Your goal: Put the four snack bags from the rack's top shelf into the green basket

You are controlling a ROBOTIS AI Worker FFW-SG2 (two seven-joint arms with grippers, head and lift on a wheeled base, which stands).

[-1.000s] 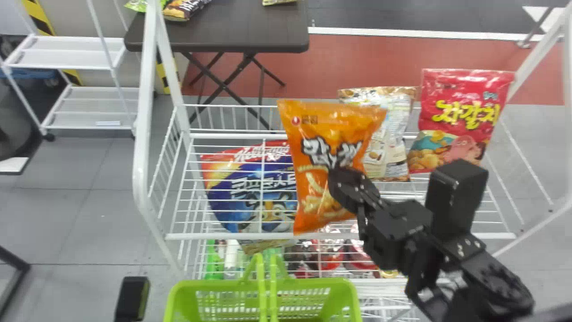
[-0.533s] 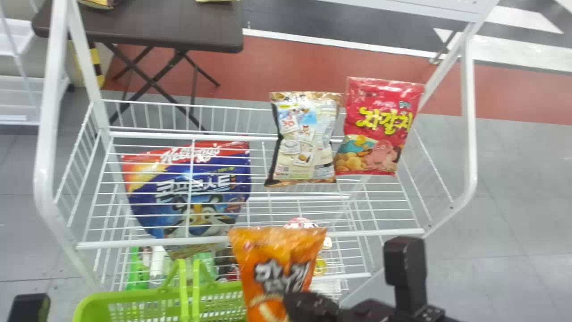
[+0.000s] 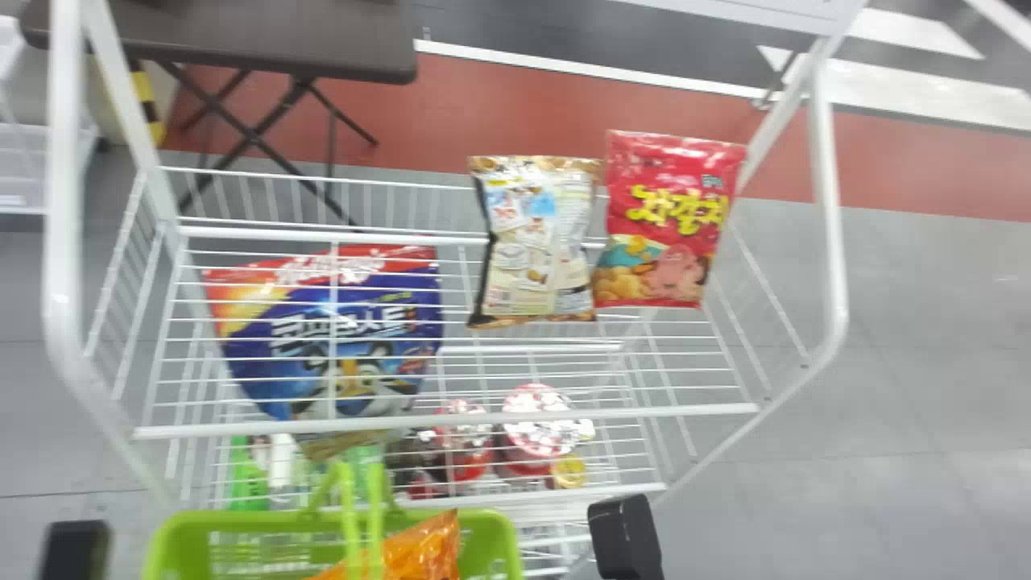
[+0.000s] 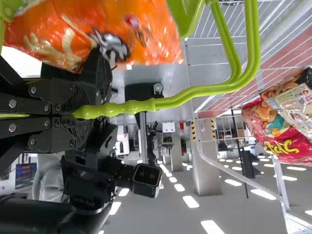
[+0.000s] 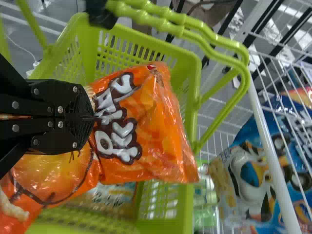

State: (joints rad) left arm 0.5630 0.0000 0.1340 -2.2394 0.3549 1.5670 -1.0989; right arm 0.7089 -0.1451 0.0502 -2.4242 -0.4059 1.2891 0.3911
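**One in, one held, two to fetch**

We find the right hand [image 5: 92, 117] closed, its fingers pinching a fold of the orange bag [image 5: 161, 131] near the middle. The bag sits right at the fingertips and spreads out to both sides of them, at the mouth of the green basket [image 3: 499, 540] and close by the handles [image 4: 136, 106]. We see the left hand [image 4: 73, 115] shut around those handles, which we take to be steadying the basket.

Under the orange bag a paler packet [image 5: 119, 195] lies in the basket — we count that as one done. Letting go of the orange one, once it is well inside, should make two.

Farther out, on the rack's top shelf [image 3: 443, 420], we have two left: the tan bag [image 3: 536, 242] and, just beside it, the red bag [image 3: 672, 221]. The big blue bag [image 3: 346, 338] lies beneath that shelf's wires — not one of our four, we judge.
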